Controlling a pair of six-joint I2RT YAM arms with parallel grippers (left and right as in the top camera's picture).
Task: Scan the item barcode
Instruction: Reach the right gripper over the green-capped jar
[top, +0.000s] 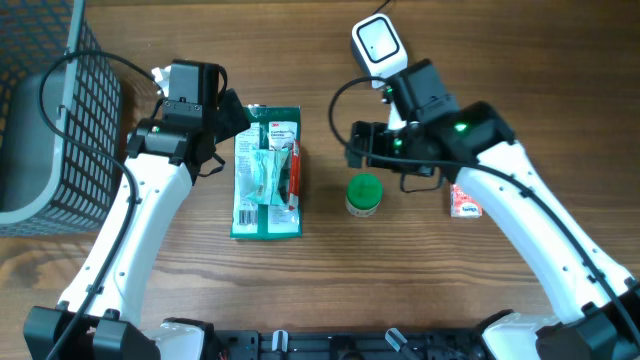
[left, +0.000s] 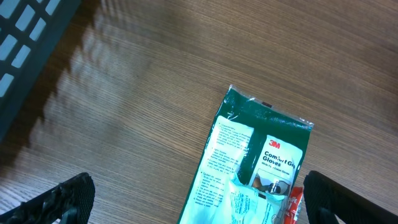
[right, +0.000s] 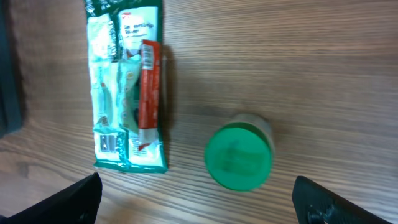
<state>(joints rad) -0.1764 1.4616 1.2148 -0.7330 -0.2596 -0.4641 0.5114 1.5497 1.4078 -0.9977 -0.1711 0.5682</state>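
Between right gripper (right: 199, 202) fingers (right: 71, 199), spread wide, nothing held: green-lid jar (right: 239, 157), upright, slightly ahead. Left gripper (left: 202, 202) wide too, over gloves pack (left: 249, 168), long axis crosswise to gap.

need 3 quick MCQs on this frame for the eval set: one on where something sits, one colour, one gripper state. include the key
1. Where is the jar relative to the glove packet?
A. On top of it
B. Beside it, apart
C. Under it

2. What colour is the jar's lid?
A. Red
B. Blue
C. Green

3. What state is the right gripper in?
A. Open, holding nothing
B. Shut on the jar
C. Shut on the glove packet

Key:
1 B: the overhead view shows a gap between the two.
2 C: the lid is plain green in the overhead and right wrist views.
3 A: its fingers stand wide apart at the bottom corners of the wrist view, clear of the jar.
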